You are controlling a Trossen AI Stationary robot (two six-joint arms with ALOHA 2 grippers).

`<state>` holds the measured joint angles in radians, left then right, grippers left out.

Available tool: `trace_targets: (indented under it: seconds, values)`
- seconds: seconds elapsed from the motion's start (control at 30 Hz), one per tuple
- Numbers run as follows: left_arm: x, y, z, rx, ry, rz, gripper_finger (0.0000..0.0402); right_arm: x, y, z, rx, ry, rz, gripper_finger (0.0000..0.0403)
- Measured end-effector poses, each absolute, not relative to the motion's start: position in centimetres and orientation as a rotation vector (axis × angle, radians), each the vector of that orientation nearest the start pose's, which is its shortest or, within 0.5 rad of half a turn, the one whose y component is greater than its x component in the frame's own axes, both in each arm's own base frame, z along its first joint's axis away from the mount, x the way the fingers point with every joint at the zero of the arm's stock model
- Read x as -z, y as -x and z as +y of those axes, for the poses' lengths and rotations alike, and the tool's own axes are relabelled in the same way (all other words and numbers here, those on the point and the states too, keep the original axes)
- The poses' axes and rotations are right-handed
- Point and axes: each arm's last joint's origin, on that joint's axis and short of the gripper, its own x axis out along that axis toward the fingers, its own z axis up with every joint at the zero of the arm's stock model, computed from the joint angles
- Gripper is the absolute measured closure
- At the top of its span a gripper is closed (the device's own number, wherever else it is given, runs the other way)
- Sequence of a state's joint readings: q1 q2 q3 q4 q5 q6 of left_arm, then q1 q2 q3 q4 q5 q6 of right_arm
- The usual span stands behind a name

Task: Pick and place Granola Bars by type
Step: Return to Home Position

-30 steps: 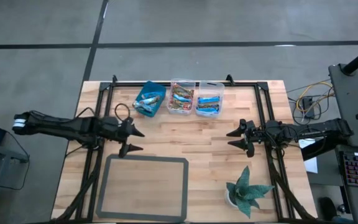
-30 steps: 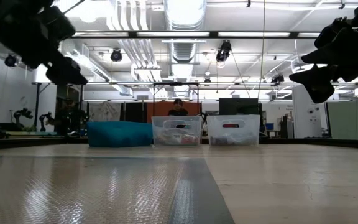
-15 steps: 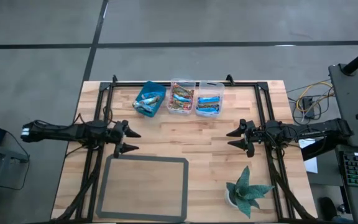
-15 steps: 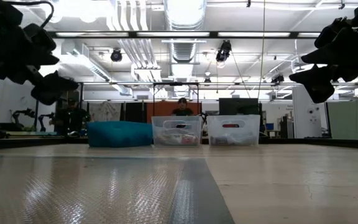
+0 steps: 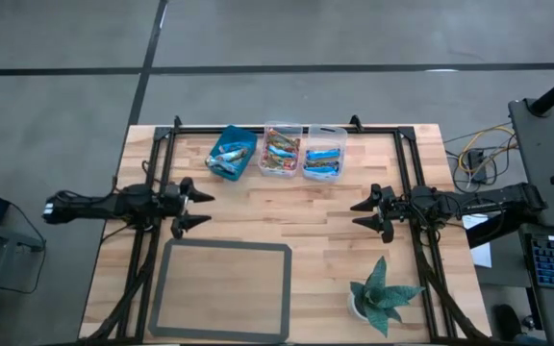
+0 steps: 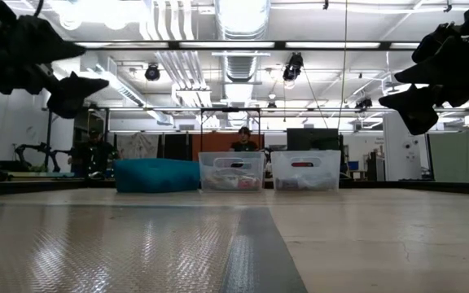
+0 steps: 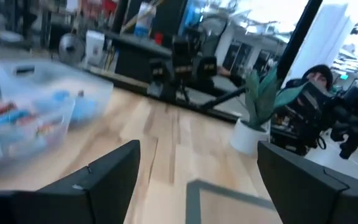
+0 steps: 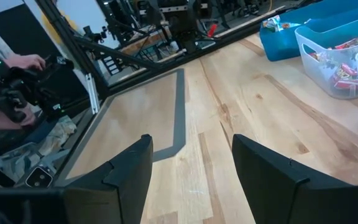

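Wood is all that's under the left gripper (image 5: pixel 205 209) and the right gripper (image 5: pixel 354 215) right now. Both hang above the table (image 5: pixel 287 207) with fingers spread apart and nothing in them, facing each other across a wide gap. Makes sense to me: the Granola Bars (image 5: pixel 280 154) all look sorted, so you've got nothing left to grab and the arms seem to be parking. The bins sit in a row off to one side of both grippers, roughly between them: the teal bin (image 5: pixel 248 144) with the greenish-silver bars closest to the left gripper, the middle clear bin (image 5: pixel 283 125) with the reddish ones, and the other clear bin (image 5: pixel 327 129) with the blue ones closest to the right gripper. I don't spot a loose bar on the wood. As for clutter, the grey mat (image 5: pixel 227 246) lies just beside the left gripper, on the side away from the bins. The potted plant (image 5: pixel 383 293) stands near the right gripper on that same side, so I'd watch it if that arm swings low. Nothing sits between the two grippers, and a person (image 6: pixel 244 140) is well beyond the bins.
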<state>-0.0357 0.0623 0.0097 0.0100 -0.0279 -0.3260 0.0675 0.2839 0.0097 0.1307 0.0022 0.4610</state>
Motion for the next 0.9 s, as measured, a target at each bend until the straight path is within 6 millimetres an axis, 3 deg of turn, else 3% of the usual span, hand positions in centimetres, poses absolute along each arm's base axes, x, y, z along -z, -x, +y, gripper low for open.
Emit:
trace_targets:
  seconds: [0.33, 0.5, 0.9]
  values:
    - [-16.67, -9.71, -0.29, 0.015, 0.301, -0.01, 0.0099, -15.5, -11.41, 0.77, -0.031, -0.455, 0.156, 0.0193]
    - [-16.65, -9.72, -0.29, 0.015, 0.171, -0.009, 0.0099, -15.51, -11.41, 0.77, -0.031, -0.455, 0.156, 0.0193]
    - [-16.62, -9.72, -0.29, 0.015, 0.197, -0.008, 0.0099, -15.51, -11.41, 0.76, -0.031, -0.455, 0.156, 0.0193]
